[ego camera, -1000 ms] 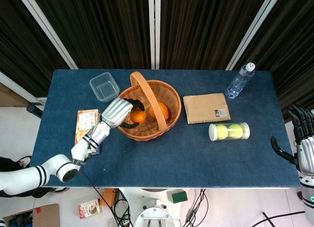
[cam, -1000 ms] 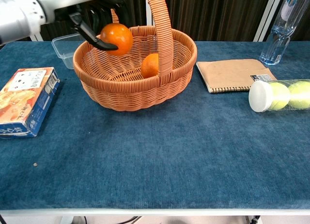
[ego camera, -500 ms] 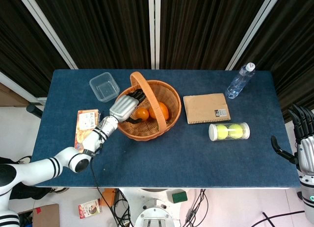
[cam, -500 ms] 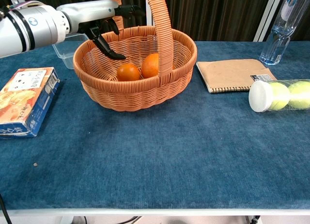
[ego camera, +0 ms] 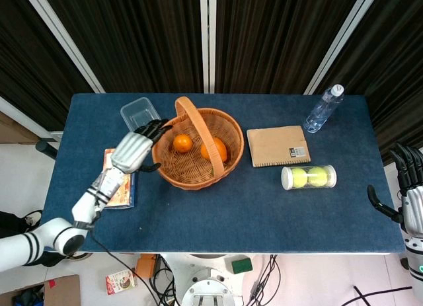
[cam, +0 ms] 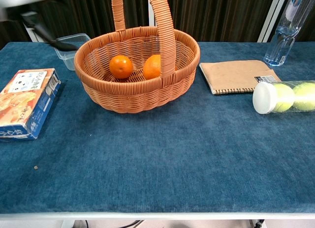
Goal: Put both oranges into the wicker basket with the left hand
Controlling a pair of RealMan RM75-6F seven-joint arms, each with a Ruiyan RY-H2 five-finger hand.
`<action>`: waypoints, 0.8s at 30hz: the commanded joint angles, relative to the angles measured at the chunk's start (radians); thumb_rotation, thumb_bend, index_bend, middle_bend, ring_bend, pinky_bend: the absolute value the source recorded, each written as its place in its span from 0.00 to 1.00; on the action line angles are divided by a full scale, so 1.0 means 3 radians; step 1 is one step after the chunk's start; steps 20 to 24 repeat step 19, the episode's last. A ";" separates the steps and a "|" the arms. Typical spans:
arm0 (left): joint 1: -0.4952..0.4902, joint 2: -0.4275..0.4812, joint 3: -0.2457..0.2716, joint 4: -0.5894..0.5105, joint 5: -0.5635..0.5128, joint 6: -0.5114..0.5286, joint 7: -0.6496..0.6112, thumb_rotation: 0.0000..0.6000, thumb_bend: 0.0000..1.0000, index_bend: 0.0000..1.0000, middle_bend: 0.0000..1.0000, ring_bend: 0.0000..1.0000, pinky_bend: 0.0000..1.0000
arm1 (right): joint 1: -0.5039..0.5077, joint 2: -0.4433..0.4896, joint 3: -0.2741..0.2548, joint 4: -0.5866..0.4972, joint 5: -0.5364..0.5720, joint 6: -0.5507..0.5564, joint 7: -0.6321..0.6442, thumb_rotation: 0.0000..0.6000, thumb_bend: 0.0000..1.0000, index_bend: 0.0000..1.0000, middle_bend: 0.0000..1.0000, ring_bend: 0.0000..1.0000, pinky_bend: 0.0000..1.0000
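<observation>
Both round oranges [cam: 121, 66] are sitting inside the woven wicker basket [cam: 138, 92], while the empty, spread-fingered left hand [ego camera: 135, 149] is hovering beside its rim.

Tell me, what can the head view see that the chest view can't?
Only the head view shows the right hand off the table's right end, and the left hand clearly, fingers apart beside the wicker basket. Only the chest view shows the box's side and the basket weave close up; there the left hand is a blur. Both show two oranges in the basket, the notebook, ball tube and bottle.
</observation>
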 commanded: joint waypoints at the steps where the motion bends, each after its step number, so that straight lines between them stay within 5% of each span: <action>1: 0.0640 0.0364 0.0350 -0.0232 0.0341 0.0792 0.0027 1.00 0.18 0.10 0.06 0.03 0.23 | -0.0067 -0.0090 -0.0078 0.0203 0.0037 -0.0018 0.0014 1.00 0.38 0.00 0.00 0.00 0.00; 6: 0.1331 0.0272 0.0726 0.0398 0.0726 0.1601 -0.0740 1.00 0.14 0.11 0.09 0.03 0.23 | -0.0187 -0.0229 -0.0250 0.0616 0.0187 -0.0240 0.0041 1.00 0.32 0.00 0.00 0.00 0.00; 9: 0.1654 0.0079 0.0807 0.0921 0.0720 0.1896 -0.1070 1.00 0.14 0.11 0.09 0.03 0.23 | -0.0250 -0.0293 -0.0316 0.0826 0.0350 -0.0453 -0.0021 1.00 0.27 0.00 0.00 0.00 0.00; 13: 0.1931 -0.0208 0.0815 0.1505 0.0712 0.2160 -0.0752 1.00 0.14 0.13 0.09 0.03 0.23 | -0.0291 -0.0438 -0.0340 0.1067 0.0519 -0.0666 -0.0146 1.00 0.25 0.00 0.00 0.00 0.00; 24: 0.2024 -0.0215 0.0891 0.1607 0.0814 0.2088 -0.0716 1.00 0.12 0.12 0.08 0.03 0.20 | -0.0275 -0.0569 -0.0329 0.1267 0.0478 -0.0676 -0.0042 1.00 0.26 0.00 0.00 0.00 0.00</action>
